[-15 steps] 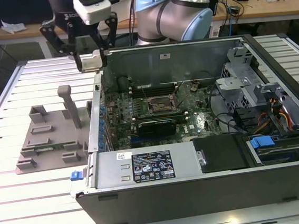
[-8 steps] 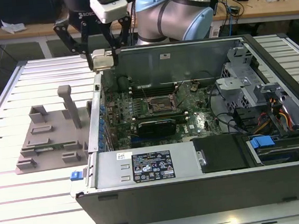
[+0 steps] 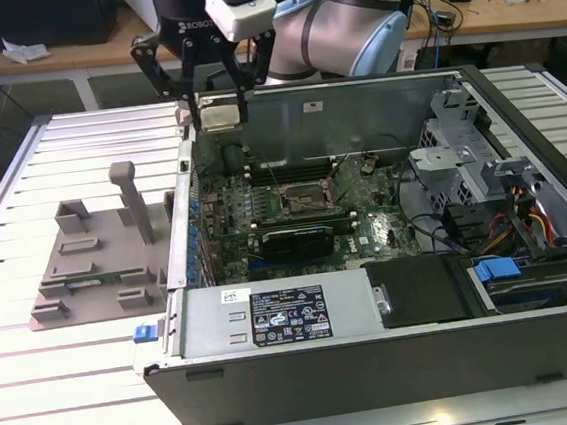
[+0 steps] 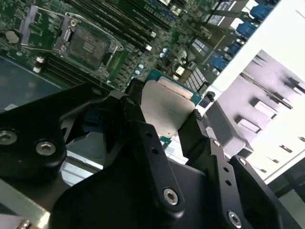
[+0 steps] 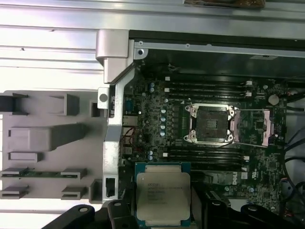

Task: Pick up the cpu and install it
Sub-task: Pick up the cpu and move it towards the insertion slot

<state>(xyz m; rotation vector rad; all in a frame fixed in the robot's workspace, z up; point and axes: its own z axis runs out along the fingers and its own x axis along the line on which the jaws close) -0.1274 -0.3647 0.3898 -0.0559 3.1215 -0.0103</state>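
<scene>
My gripper (image 3: 219,111) hangs above the back corner of the open computer case (image 3: 379,364), at the exterior view's left, and is shut on the cpu (image 3: 220,114). The cpu is a flat square chip with a silvery lid and a green edge. In both wrist views it sits between the black fingers (image 4: 137,112), lid showing (image 4: 164,107) (image 5: 163,191). The motherboard's cpu socket (image 3: 307,198) (image 5: 212,123) (image 4: 86,45) lies open with its metal frame swung back, some way below and off to the side of the chip.
A grey plastic fixture tray (image 3: 97,261) (image 5: 43,143) rests on the slatted table outside the case wall. Inside the case are a black expansion card (image 3: 296,239), a power supply (image 3: 273,314), a metal drive cage (image 3: 459,155) and loose cables (image 3: 526,224).
</scene>
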